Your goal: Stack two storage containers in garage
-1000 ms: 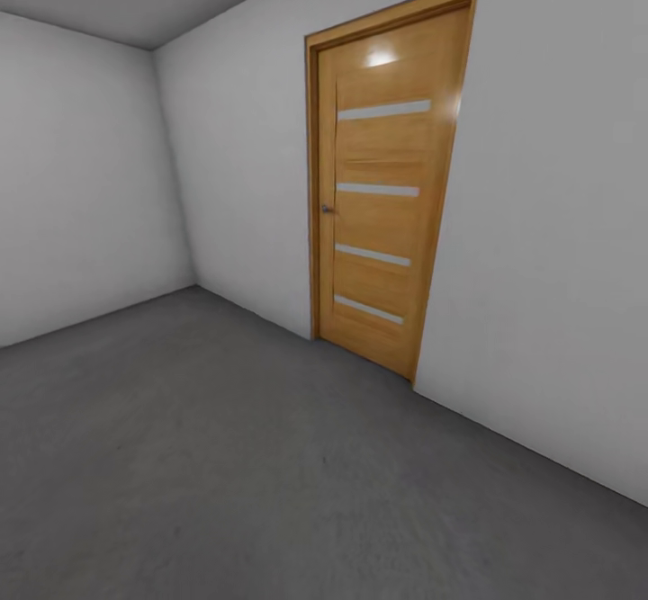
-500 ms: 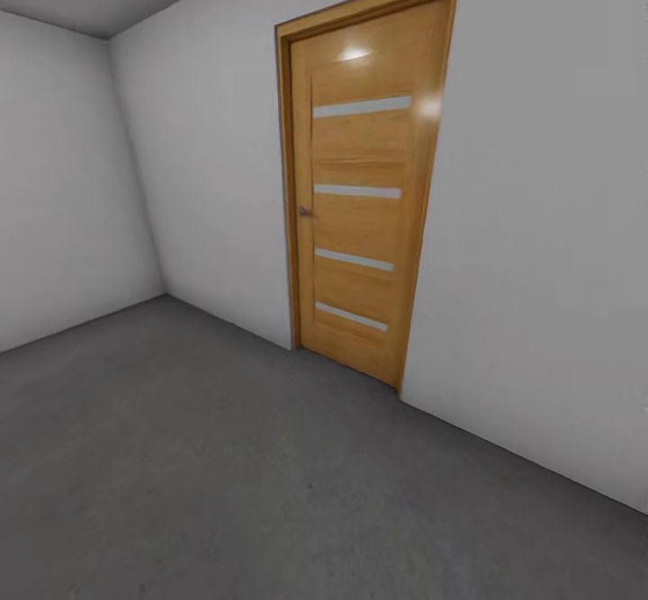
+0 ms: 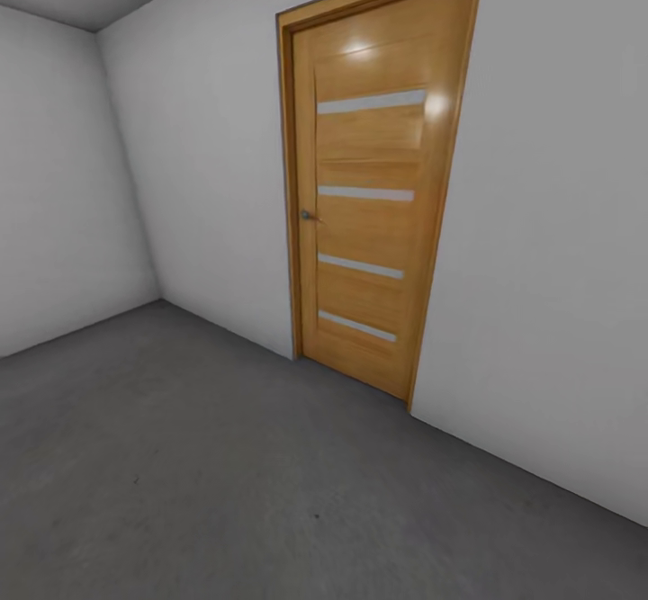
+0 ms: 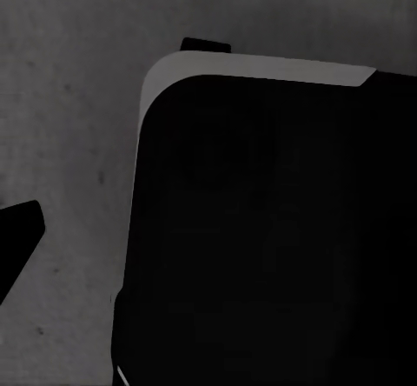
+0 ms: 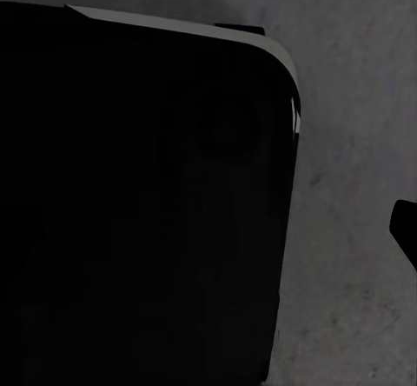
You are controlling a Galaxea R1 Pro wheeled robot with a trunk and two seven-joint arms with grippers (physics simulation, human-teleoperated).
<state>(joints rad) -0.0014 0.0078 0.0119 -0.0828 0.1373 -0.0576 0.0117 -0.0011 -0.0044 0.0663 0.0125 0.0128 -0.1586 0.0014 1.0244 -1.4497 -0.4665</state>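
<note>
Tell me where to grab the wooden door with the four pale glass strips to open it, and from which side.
Grip the small grey metal handle at mid-height on the wooden panelled door, at its edge nearer the room's corner. It looks like the only part jutting from the flat, shut leaf. Probably come from the grey concrete floor in front, facing the door, offset toward that edge.

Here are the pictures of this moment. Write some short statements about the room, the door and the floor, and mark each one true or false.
1. The door is shut. True.
2. The door has four pale horizontal strips. True.
3. The floor is light wood planks. False: it is dark grey concrete.
4. The walls are beige. False: they are plain white.
5. The door handle sits at the door's left edge in the head view. True.
</note>
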